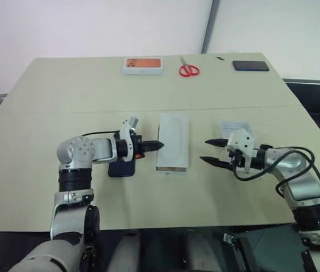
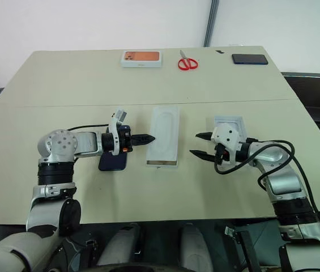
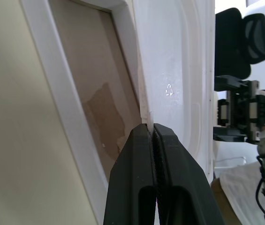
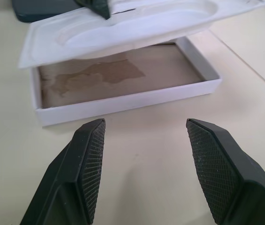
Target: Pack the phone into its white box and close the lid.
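The white box (image 4: 123, 101), a shallow tray with a tan floor, lies mid-table. A flat white insert (image 1: 173, 136) with an oval recess hangs tilted over it. My left gripper (image 1: 158, 145) is shut on the insert's left edge, its fingers (image 3: 144, 154) pinching the thin rim. The dark blue phone (image 1: 121, 168) lies flat on the table under my left wrist, left of the box. My right gripper (image 1: 205, 151) stands open with nothing in it, right of the box and apart from it. The white lid (image 2: 228, 121) rests open side up just behind that gripper.
Along the table's far edge lie a white box with an orange top (image 1: 143, 66), red scissors (image 1: 189, 69) and a black slab-like device (image 1: 250, 66). A seam (image 1: 63, 111) crosses the tabletop behind the work area.
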